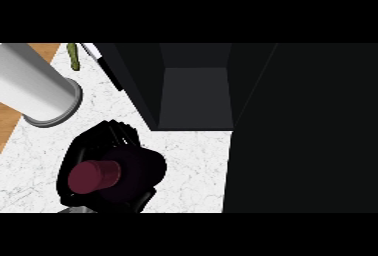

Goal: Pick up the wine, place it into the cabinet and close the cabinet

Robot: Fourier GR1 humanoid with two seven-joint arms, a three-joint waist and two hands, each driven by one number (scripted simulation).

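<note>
Dark red caps the wine (94,176), which stands on the white marbled counter (188,170), out in front of the cabinet (142,85) and off to the left of its opening, wholly outside it. The bottle's body reads almost black below the cap. The right hand (108,137) is clasped round the bottle: its black fingers curl over the side that faces the cabinet and wrap down the side turned away from it, so most of the glass is hidden and only the cap and one dark flank show. Whether the bottle's base touches the counter or is lifted clear of it cannot be told.

The cabinet is open. Its dark grey inner floor and slanting side walls show, with nothing visible inside. To the right of that opening a broad black surface (310,130) fills the view; whether it is the cabinet's door or its side cannot be told.

Left of the cabinet, and further from it than the wine, a pale grey cylinder stands on the counter's corner. Its ringed end points toward the bottle without touching it. A small green thing (72,56) lies just left of the cabinet's back corner, and a brown wood-coloured strip (6,129) borders the counter on the side farthest from the cabinet
</note>
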